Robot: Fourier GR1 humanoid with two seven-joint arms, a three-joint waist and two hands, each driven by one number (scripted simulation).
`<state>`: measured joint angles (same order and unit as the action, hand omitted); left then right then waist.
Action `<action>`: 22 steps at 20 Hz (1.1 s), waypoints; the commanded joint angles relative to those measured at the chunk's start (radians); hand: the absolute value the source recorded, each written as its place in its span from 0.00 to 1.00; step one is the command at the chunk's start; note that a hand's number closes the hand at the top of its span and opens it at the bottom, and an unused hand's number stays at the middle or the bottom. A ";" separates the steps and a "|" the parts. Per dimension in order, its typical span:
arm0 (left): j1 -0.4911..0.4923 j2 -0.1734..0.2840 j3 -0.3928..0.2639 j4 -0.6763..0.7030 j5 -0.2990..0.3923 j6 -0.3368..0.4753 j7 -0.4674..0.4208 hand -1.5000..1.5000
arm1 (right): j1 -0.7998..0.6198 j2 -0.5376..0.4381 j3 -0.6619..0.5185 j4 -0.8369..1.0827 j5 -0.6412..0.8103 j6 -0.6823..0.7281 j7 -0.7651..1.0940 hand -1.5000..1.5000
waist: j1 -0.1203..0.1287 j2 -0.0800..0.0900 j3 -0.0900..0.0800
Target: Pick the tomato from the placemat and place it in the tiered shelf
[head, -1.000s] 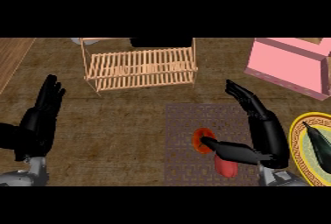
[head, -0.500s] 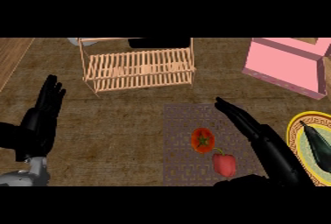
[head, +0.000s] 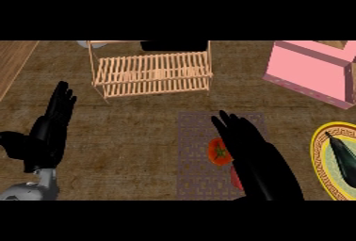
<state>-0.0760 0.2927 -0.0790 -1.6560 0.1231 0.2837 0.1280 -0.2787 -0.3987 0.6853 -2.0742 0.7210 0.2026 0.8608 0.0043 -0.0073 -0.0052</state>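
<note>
Fingers straight, the right hand [head: 259, 162] hovers beside the round red tomato [head: 220, 152] on the patterned grey placemat [head: 195, 155]; left hand [head: 47, 132] rests open.

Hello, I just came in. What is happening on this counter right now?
A robot is going for the small red tomato, which lies on the dark woven placemat. Its right hand, fingers straight, is just beside the tomato and does not hold it. The light wooden tiered shelf, the tomato's goal, stands further back. The left hand rests open at the left.
</note>
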 commanded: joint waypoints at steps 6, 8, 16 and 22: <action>0.037 -0.007 0.022 -0.041 -0.001 -0.010 -0.007 0.50 | -0.100 0.227 0.170 0.189 0.249 0.138 0.281 0.00 | 0.003 0.004 0.004; -0.010 -0.027 0.005 -0.014 -0.024 0.016 0.017 0.50 | -0.111 0.213 0.165 0.232 0.270 0.179 0.287 0.00 | -0.004 0.005 0.004; 0.034 -0.011 0.029 -0.055 -0.011 -0.032 0.032 0.50 | -0.066 0.292 0.109 0.353 0.364 0.154 0.260 0.00 | 0.000 0.006 0.005; 0.022 -0.058 0.040 -0.016 -0.054 -0.031 -0.004 0.50 | -0.008 0.276 0.015 0.382 0.395 0.155 0.115 0.00 | -0.003 0.007 0.005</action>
<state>-0.0665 0.2574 -0.0434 -1.6824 0.0883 0.2612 0.1406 -0.3017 -0.1546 0.7366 -1.7251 1.0868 0.3387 0.9727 0.0013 -0.0007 -0.0001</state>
